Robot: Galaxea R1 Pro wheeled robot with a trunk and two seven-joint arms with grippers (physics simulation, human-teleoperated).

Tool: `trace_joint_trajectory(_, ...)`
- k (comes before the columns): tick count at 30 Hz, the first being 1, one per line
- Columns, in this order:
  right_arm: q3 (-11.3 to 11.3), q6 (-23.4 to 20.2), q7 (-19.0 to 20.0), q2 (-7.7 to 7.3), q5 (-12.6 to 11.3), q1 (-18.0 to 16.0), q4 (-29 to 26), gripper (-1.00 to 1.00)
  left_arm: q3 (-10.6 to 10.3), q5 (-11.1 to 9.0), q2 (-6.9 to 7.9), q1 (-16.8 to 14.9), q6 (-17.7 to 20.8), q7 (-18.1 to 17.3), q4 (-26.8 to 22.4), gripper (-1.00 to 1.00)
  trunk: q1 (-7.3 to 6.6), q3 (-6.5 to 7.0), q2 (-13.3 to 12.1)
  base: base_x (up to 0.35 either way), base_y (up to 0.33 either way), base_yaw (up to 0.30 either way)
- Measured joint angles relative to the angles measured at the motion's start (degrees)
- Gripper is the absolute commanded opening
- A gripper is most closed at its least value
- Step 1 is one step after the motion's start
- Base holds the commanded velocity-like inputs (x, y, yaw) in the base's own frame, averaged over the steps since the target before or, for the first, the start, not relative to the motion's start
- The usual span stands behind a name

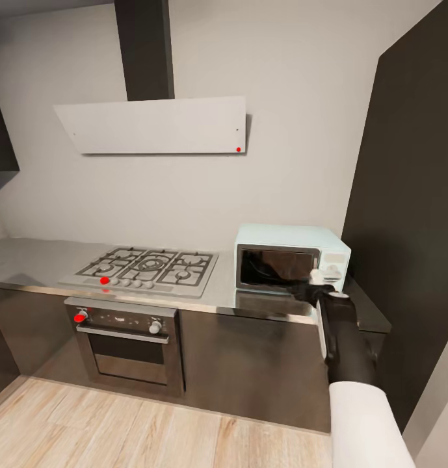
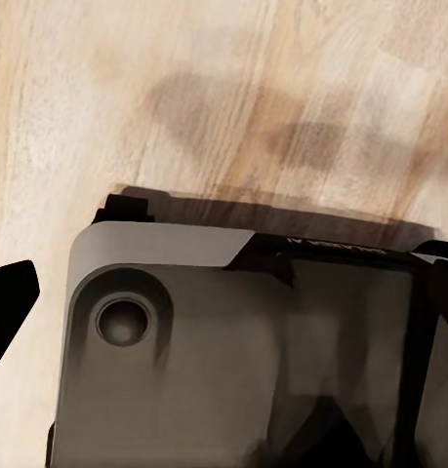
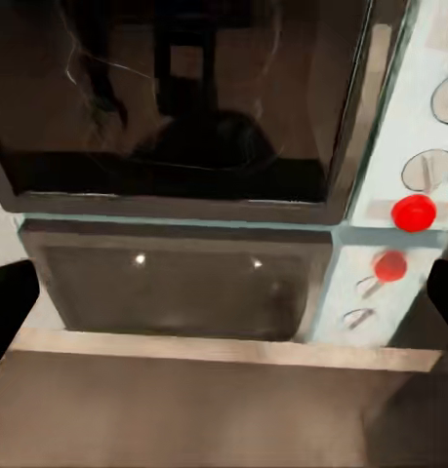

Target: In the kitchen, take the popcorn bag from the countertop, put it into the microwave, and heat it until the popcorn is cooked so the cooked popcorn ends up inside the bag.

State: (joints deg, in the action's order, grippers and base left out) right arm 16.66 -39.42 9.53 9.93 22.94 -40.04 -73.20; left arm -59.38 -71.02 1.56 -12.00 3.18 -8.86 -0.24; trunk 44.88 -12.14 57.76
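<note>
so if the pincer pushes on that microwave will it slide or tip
Probably slides rather than tips: the microwave is wide and low, sitting flat. The glossy countertop likely offers little grip. A push from the right pincer near the knob panel, off-centre, might rotate it.

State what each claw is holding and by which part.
Nothing is held. The right claw is open, facing the pale mint-white boxy microwave with only air between its fingers. The left claw's jaws cannot be judged.
</note>
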Motion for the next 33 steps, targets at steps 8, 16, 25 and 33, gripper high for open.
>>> trace_joint_trajectory(8, 0.7, 0.0, -3.2, 0.0, 0.0, -0.2, -2.4, 1.0, 0.0, 0.0, -0.07, 0.0, 0.0, 0.0, 0.0, 1.0, 0.0, 0.0, 0.0, 0.0, 0.0, 0.0)
trace_joint_trajectory(16, 3.4, 0.8, -5.4, -2.64, -0.1, -0.2, -1.5, 1.0, 0.0, 0.0, -0.02, 0.0, -0.1, 0.0, 0.0, 1.0, 0.0, 0.0, 0.0, 0.0, 0.0, 0.0)
trace_joint_trajectory(25, 3.6, 1.2, -5.0, -6.38, -0.5, -0.1, 2.0, 1.0, -0.1, 0.1, -0.06, 0.0, 0.0, 0.0, -0.1, 1.0, -0.01, 0.0, 0.0, 0.027, 0.0, 0.0)
trace_joint_trajectory(33, 3.6, 2.9, -4.1, -6.36, -0.6, -0.1, 3.8, 1.0, -0.4, 0.2, -0.1, 0.0, 0.2, -0.1, -0.2, 1.0, -0.03, 0.0, 0.0, 0.296, 0.0, 0.0)
